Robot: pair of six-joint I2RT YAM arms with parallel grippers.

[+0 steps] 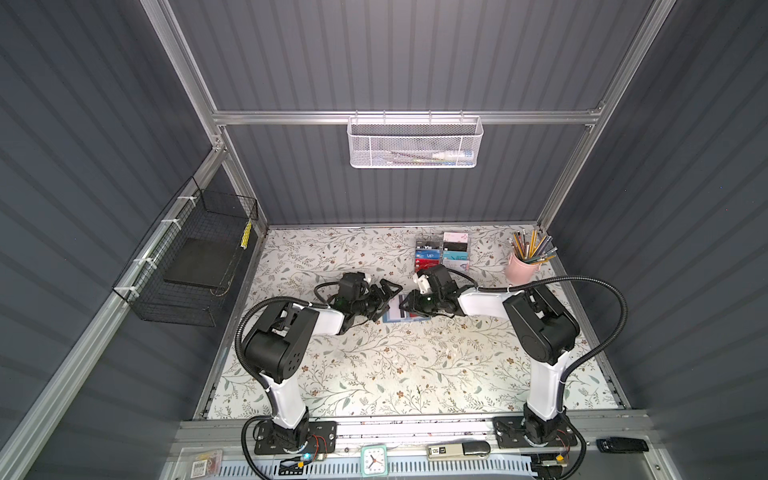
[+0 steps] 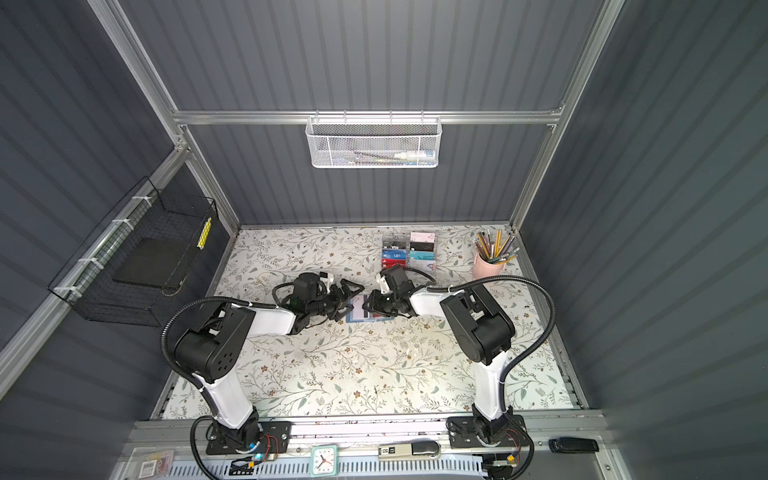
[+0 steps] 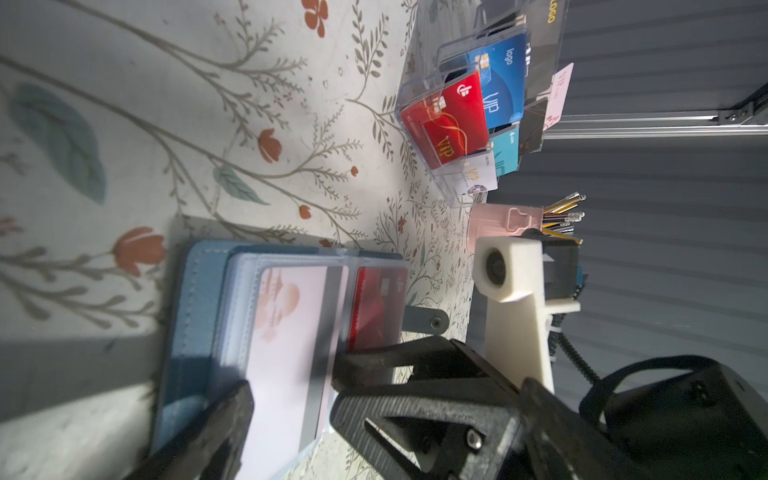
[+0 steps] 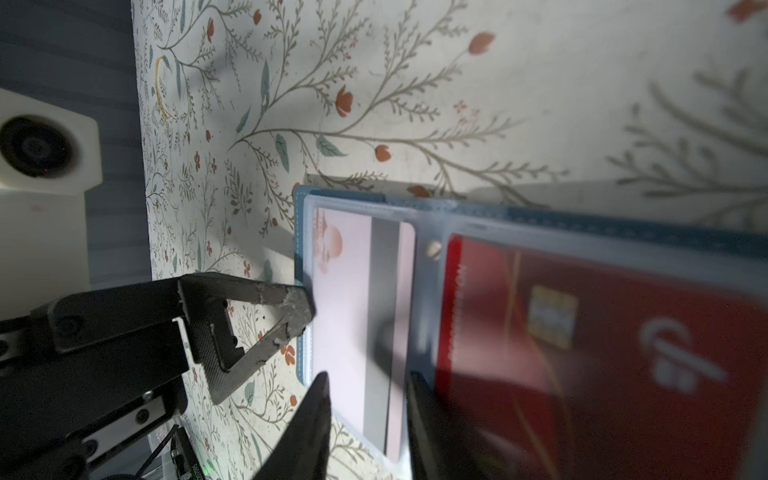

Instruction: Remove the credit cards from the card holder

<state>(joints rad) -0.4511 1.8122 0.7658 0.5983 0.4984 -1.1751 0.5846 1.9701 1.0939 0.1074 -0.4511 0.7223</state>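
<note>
The slate-blue card holder [image 1: 392, 319] [image 2: 365, 319] lies open and flat on the floral table between both grippers. Its clear sleeves show a white card with a grey stripe [image 3: 286, 332] [image 4: 345, 291] and a red card [image 3: 376, 307] [image 4: 582, 353]; the closure tab [image 3: 424, 322] sticks out beside the red one. My left gripper [image 1: 386, 301] [image 2: 351, 300] is open wide at the holder's left edge, one finger [image 4: 291, 307] touching or just off the cover. My right gripper [image 4: 368, 376] [image 1: 405, 305] hangs low over the white card's striped end, fingers [image 3: 374, 361] narrowly apart.
A clear acrylic rack [image 1: 442, 251] [image 3: 457, 116] full of cards stands just behind the right gripper. A pink pencil cup [image 1: 521, 266] is at the back right. A black wire basket [image 1: 195, 266] hangs on the left wall, a white mesh basket [image 1: 415, 143] on the back rail.
</note>
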